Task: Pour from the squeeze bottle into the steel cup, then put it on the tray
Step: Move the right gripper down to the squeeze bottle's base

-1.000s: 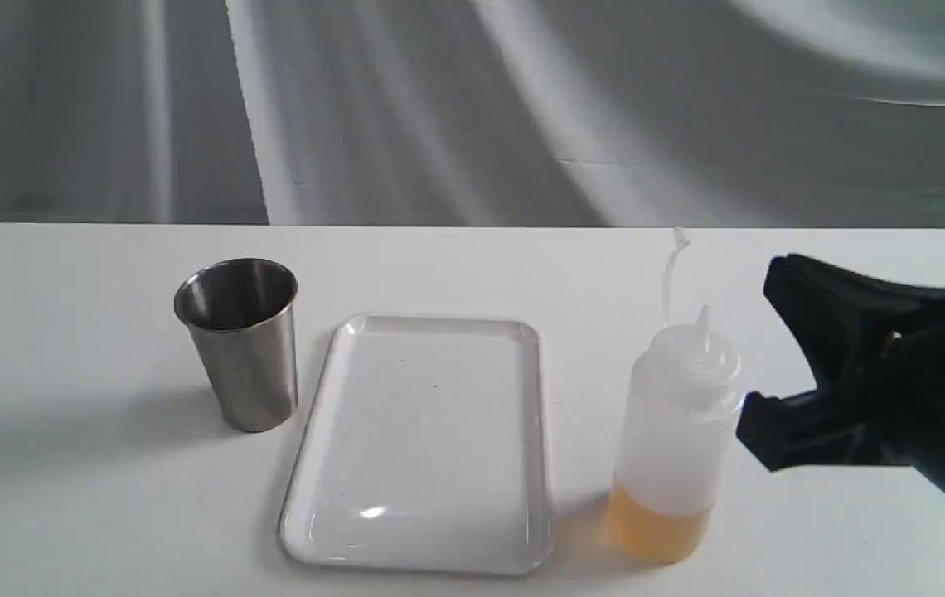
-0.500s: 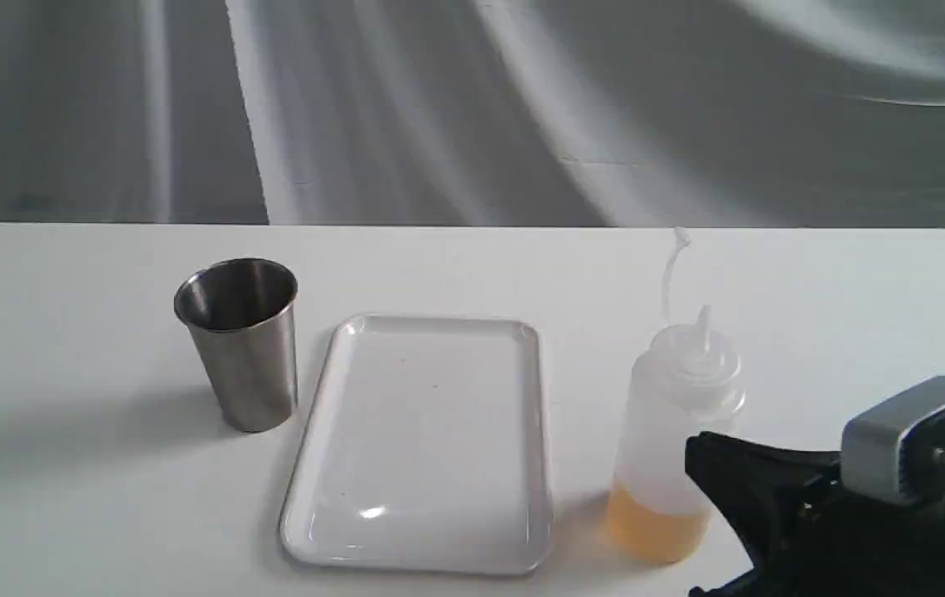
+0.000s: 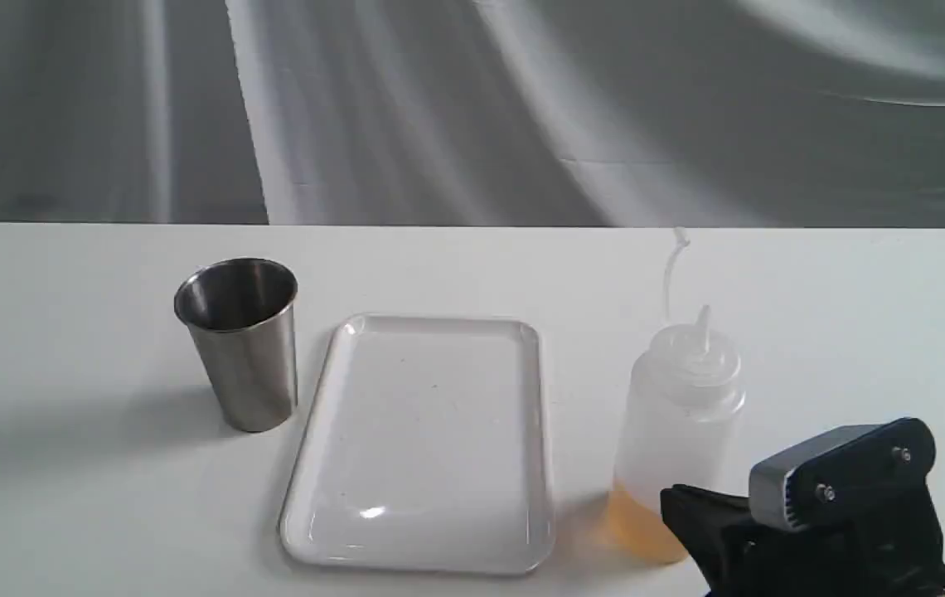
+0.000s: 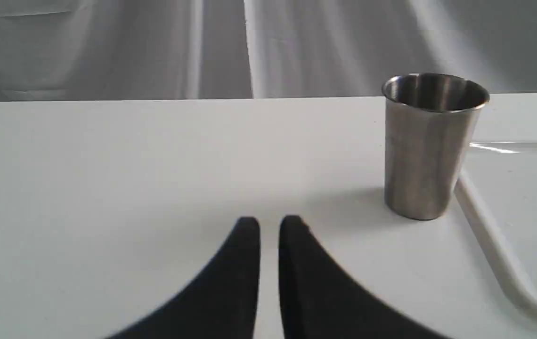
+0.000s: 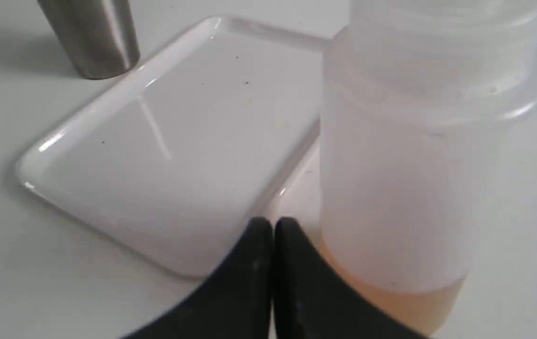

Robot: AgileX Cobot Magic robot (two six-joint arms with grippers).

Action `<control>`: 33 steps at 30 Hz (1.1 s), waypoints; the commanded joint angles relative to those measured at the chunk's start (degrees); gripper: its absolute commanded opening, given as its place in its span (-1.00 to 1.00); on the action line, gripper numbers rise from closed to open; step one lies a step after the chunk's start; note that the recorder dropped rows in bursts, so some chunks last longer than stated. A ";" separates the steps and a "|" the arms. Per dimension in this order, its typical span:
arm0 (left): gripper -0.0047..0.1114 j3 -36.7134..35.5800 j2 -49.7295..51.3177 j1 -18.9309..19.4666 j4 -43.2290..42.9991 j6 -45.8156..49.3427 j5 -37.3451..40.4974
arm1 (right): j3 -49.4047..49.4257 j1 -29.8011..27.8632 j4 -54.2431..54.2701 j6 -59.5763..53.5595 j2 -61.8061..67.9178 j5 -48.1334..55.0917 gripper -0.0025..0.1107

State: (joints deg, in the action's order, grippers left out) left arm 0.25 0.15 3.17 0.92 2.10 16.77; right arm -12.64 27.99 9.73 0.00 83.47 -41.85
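A white table [image 3: 66, 497] runs in front of a grey draped cloth backdrop [image 3: 439, 108]. The tray [image 3: 431, 320] lies flat near the middle of the table. The steel cup [image 3: 239, 344] stands upright just beside the tray's far left corner, its open mouth up. On the tray's other side, just off its right edge, the squeeze bottle [image 3: 680, 414] stands upright on the table. A shallow layer of amber liquid [image 3: 638, 522] sits at its bottom, and its thin cap strap [image 3: 671, 274] rises above the nozzle. The right gripper [image 5: 272, 225] is low at the near side of the bottle. Its black fingers are pressed together and hold nothing, with their tips just beside the bottle's lower wall, near the tray's corner. The left gripper [image 4: 269, 225] hangs over bare table, well apart from the cup. Its two fingers are drawn together with only a thin slit between them, and they grip nothing.
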 commanded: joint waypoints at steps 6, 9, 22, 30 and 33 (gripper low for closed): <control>-0.78 -0.25 -0.15 -0.46 0.17 -0.07 -0.49 | 0.15 0.00 13.80 -1.26 4.11 -4.33 -0.64; -0.78 -0.25 -0.15 -0.46 0.17 -0.07 -0.49 | 0.15 0.00 12.22 -1.26 4.11 -5.25 -0.22; -0.78 -0.25 -0.15 -0.46 0.17 -0.22 -0.49 | 0.15 0.00 5.67 1.34 4.11 -6.73 0.89; -0.78 -0.25 -0.15 -0.46 0.17 -0.12 -0.49 | 0.15 0.00 7.35 -3.88 4.72 -9.58 0.89; -0.78 -0.25 -0.15 -0.46 0.17 -0.12 -0.49 | -0.19 -0.12 8.43 -4.40 6.50 -11.71 0.89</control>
State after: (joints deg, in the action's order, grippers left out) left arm 0.25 0.15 3.17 0.92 2.10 16.77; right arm -12.64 27.99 17.47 -3.31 89.25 -51.91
